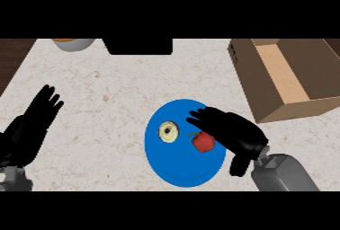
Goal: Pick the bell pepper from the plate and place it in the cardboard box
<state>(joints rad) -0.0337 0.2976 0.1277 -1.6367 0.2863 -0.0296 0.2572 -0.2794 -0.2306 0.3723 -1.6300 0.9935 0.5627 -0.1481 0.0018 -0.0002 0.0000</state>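
Head view, robot hand [229, 130] over bell pepper [203, 142] (plated)

The right hand [232, 130] shows at the lower right of the head view, reaching up and leftward from its grey forearm [284, 173], which enters from the lower edge. Its back faces up, the fingers [199, 117] stretched out fairly straight and slightly spread toward the upper left, the thumb [239, 166] hanging down apart from them near the wrist. The left hand [41, 110] rests open at the left edge, fingers straight and pointing up, with its dark wrist and a little grey forearm [15, 177] below it at the lower left corner. The two hands are well apart.
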